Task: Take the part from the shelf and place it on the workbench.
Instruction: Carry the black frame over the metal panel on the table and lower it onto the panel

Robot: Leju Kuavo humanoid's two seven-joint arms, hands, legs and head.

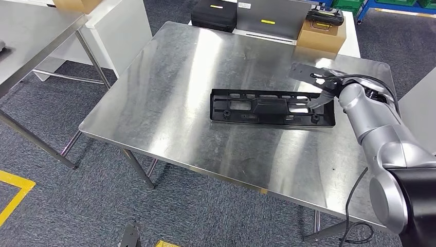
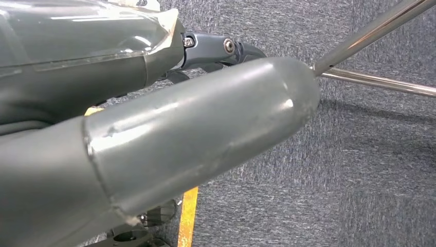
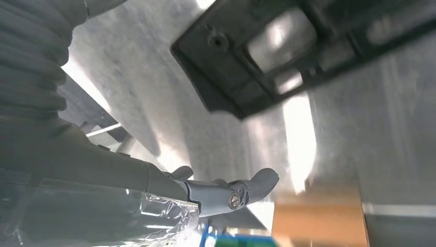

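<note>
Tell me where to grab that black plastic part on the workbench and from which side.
Grip the black plastic part at its right short end, coming from the right, where the right hand already is. It lies flat on the steel workbench, long and thin, so probably pinch the raised outer rim or hook fingers through a cutout rather than pressing on its open middle.

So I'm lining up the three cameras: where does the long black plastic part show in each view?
Head view: the black part lies flat on the steel workbench, right of centre, with the right hand at its right end.
Left wrist view: not in it.
Right wrist view: one end of it fills the upper right.
Shared landmark: the workbench's steel top, in the head and right wrist views only.
</note>
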